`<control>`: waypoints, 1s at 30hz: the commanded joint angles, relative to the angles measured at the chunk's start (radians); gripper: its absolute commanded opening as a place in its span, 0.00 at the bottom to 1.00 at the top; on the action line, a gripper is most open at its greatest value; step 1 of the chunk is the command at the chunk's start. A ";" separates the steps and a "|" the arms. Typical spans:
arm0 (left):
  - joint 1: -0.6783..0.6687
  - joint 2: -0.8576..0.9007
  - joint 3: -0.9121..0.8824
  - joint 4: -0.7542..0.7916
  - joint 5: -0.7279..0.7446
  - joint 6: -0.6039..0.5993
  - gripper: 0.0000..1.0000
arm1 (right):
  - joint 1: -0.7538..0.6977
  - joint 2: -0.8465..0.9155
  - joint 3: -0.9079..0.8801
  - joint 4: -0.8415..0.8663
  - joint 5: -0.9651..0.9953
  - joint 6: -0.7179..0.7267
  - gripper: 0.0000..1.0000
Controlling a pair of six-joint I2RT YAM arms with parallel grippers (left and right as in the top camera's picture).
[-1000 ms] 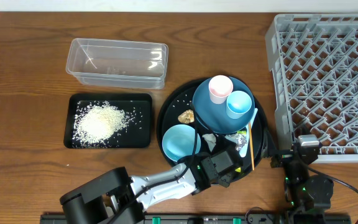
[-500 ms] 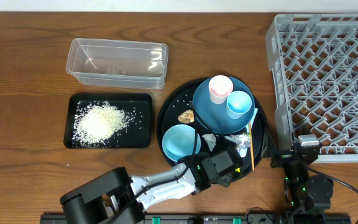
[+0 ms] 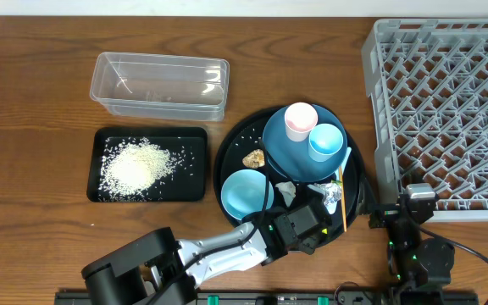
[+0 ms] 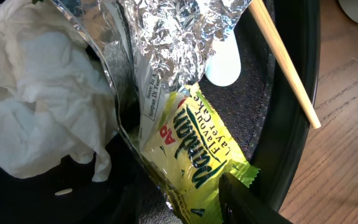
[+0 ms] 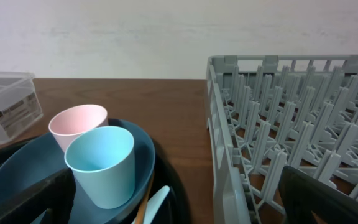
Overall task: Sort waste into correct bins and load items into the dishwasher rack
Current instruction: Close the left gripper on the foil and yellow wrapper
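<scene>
Nearest the robot, the left fingers [image 4: 247, 202] reach onto the near edge of the round black tray [image 3: 227, 161]. Only one dark tip shows, low beside the yellow-green packet [image 4: 197, 155], so I cannot tell how wide they stand or whether they grip it. The packet lies under a crumpled foil wrapper [image 4: 173, 31], next to a wad of white wrapper [image 4: 36, 106].

The right fingers [image 5: 23, 199] are spread wide and hold nothing, raised above the counter beside the grey dishwasher rack [image 3: 447, 102].

On the round tray sit the chopstick [image 4: 284, 68], the pale spoon [image 4: 224, 62], the light blue bowl [image 3: 246, 193], the brown food lump [image 3: 254, 158] and the dark blue plate [image 3: 282, 152], which carries the light blue cup [image 3: 325, 141] and the pinkish cup [image 3: 301, 119].

Further left, rice [image 3: 135, 165] is heaped in the shallow black tray [image 3: 147, 130]. Beyond it, the clear tub [image 3: 159, 85] looks empty. No dishes show in the rack.

By my judgement, only the rice is sorted. The wrappers, packet, lump and every dish are yet to be dealt with.
</scene>
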 commanded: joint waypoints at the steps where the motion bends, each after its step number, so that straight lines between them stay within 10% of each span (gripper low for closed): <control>1: -0.002 0.003 0.021 0.005 0.004 0.002 0.43 | -0.007 0.000 -0.003 -0.002 0.007 -0.011 0.99; 30: -0.002 0.004 0.021 0.029 0.003 -0.002 0.43 | -0.007 0.000 -0.003 -0.002 0.007 -0.011 0.99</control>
